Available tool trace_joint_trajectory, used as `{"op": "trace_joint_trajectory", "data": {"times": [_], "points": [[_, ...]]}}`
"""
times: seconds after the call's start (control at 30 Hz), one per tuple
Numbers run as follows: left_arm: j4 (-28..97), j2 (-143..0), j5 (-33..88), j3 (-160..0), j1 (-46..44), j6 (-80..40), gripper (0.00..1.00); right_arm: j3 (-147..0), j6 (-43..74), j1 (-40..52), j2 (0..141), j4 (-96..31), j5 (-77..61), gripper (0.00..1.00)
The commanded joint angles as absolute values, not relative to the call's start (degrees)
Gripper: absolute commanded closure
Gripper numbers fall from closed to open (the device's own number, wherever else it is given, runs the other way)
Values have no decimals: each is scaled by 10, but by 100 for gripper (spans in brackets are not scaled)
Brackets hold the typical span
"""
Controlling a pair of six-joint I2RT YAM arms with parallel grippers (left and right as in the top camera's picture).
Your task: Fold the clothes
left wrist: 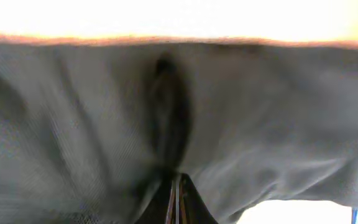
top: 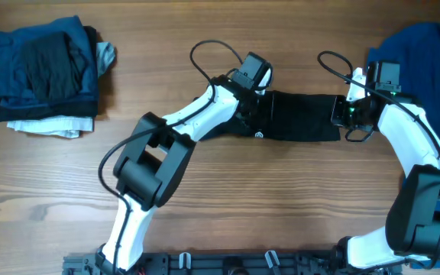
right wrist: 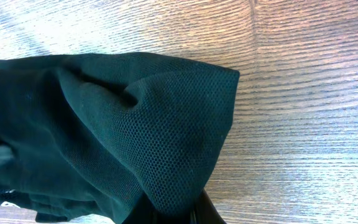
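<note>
Black knit cloth, a fine open mesh up close, makes up the black T-shirt [top: 300, 114]. It is folded into a long narrow band lying mid-counter, its long axis running from 9 to 3 o'clock. The left claw [top: 245, 105] sits near the middle of the band and the right claw [top: 341, 113] at the 3 o'clock end, so only the right arm has an end and the band runs on past the left claw towards 9 o'clock. Both claws are pinched closed on the fabric: soft puckers gather into the left one, and a rounded folded corner drapes from the right. A small white logo [top: 260, 135] shows near the band's 6 o'clock edge. I judge the next fold will carry one end along that axis towards the other. The counter [top: 281, 198] is grained wood. A royal-blue shirt [top: 415, 57] lies crumpled at 2 o'clock, and a stack of folded clothes [top: 44, 76] sits at 10 o'clock.
</note>
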State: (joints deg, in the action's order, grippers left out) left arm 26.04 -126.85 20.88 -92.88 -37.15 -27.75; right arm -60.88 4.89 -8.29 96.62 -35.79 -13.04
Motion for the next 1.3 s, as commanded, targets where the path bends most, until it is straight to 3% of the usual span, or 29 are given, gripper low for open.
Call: {"op": "trace_joint_trajectory", "data": {"times": [0.0,0.33,0.67,0.97,1.27], "points": [[234,-1221,150,-951,-377,-281,96,-615,47,-81,956,-358,-136,96],[210,-1300,132,-951,-379,-303,93,-615,47,-81,956,-359,-136,96],[188,-1346,154,-952,-385,-303,96,-615,47,-82,956,-357,-147,96],[188,-1206,130,-984,-350,-303,96,-670,46,-83,932,-374,-148,96],[313,-1044,31,-984,-244,-283,95,-714,45,-84,896,-405,-125,96]]}}
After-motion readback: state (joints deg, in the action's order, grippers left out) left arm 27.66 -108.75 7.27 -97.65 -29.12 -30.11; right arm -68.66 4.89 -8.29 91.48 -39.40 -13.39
